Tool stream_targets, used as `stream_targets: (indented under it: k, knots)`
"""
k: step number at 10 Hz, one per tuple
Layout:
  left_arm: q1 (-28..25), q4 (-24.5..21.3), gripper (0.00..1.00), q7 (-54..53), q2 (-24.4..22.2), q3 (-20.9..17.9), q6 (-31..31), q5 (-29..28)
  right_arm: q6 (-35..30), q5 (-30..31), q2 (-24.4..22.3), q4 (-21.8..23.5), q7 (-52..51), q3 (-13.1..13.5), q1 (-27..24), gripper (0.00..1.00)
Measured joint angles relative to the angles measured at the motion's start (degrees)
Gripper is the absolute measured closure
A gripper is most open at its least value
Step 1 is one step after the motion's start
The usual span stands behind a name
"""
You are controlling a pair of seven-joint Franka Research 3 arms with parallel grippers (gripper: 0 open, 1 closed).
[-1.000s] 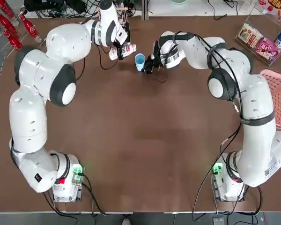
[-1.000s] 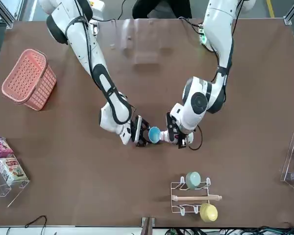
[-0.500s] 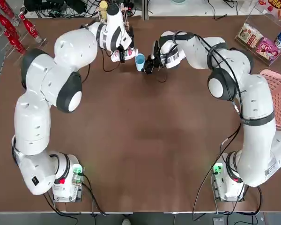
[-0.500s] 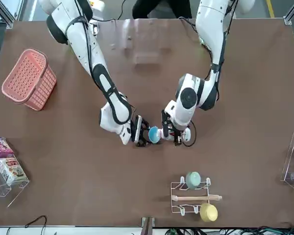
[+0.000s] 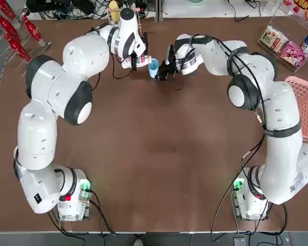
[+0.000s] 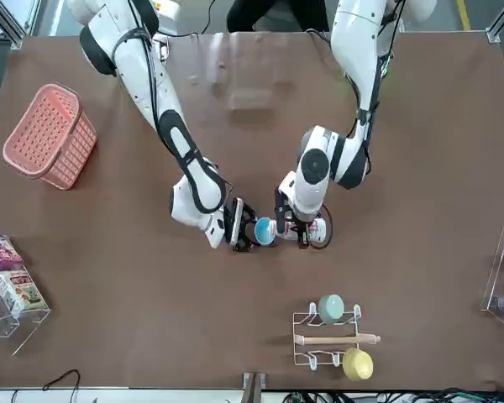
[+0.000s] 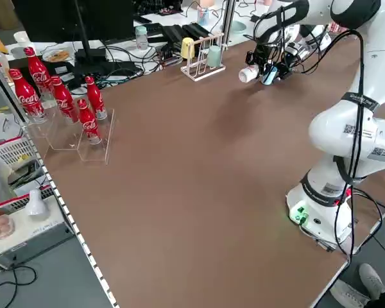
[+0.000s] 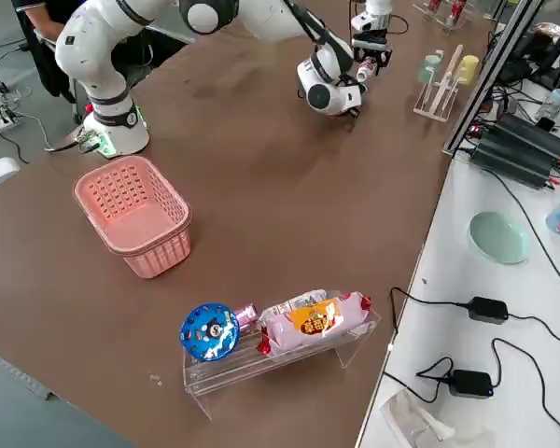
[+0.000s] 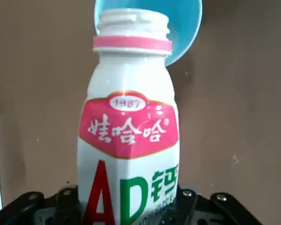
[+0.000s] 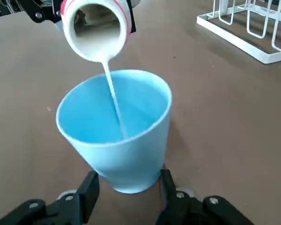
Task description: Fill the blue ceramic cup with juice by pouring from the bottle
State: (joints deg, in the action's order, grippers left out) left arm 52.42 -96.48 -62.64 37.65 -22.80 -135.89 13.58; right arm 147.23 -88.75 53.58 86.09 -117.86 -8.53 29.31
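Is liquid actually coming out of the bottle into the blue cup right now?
Yes: the right wrist view shows a thin pale stream running from the mouth of the bottle down into the blue cup.
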Motion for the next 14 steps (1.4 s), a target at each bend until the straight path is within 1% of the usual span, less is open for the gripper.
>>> stream_targets:
  k: [5,14]
  knots:
    - [1.24,0.01,0.42,0.05,0.08,-1.3,0.01,-0.01,-0.05,0.0,0.0,0.0,0.0,0.0,-0.06,0.38]
    - [1.44,0.21,0.42,0.16,0.08,-1.53,0.41,-0.01,-0.09,-0.01,0.0,0.01,0.0,0.0,-0.16,0.38]
